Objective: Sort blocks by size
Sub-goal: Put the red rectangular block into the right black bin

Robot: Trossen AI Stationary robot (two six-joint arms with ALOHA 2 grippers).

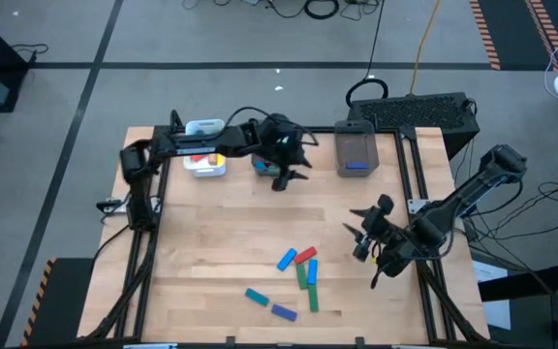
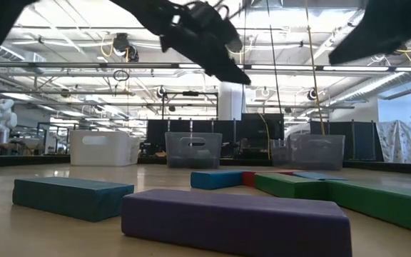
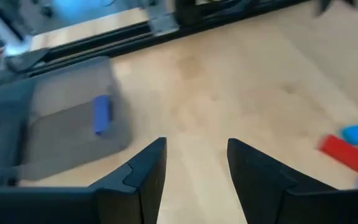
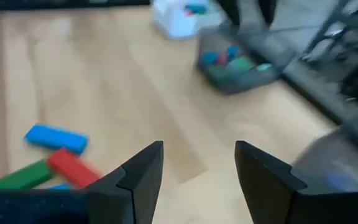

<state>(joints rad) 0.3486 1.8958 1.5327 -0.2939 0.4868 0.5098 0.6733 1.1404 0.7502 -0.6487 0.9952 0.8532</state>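
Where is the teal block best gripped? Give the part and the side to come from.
Grip the teal block across its middle, with a finger on each long side, coming straight down from above. It is a long, low bar lying flat on the table, and nothing seems to touch it, so both long sides look free.

- Loose blocks on the table, around 5 o'clock: seven — two blue [image 1: 287,259], one red [image 1: 305,255], two green [image 1: 301,274], one teal [image 1: 257,297], one purple [image 1: 284,311].
- Containers along the 12 o'clock edge: three — one white tray [image 1: 204,167], two grey bins [image 1: 356,153].
- Blue blocks in the 1 o'clock bin: one [image 1: 356,165].
- Robot arms: two.
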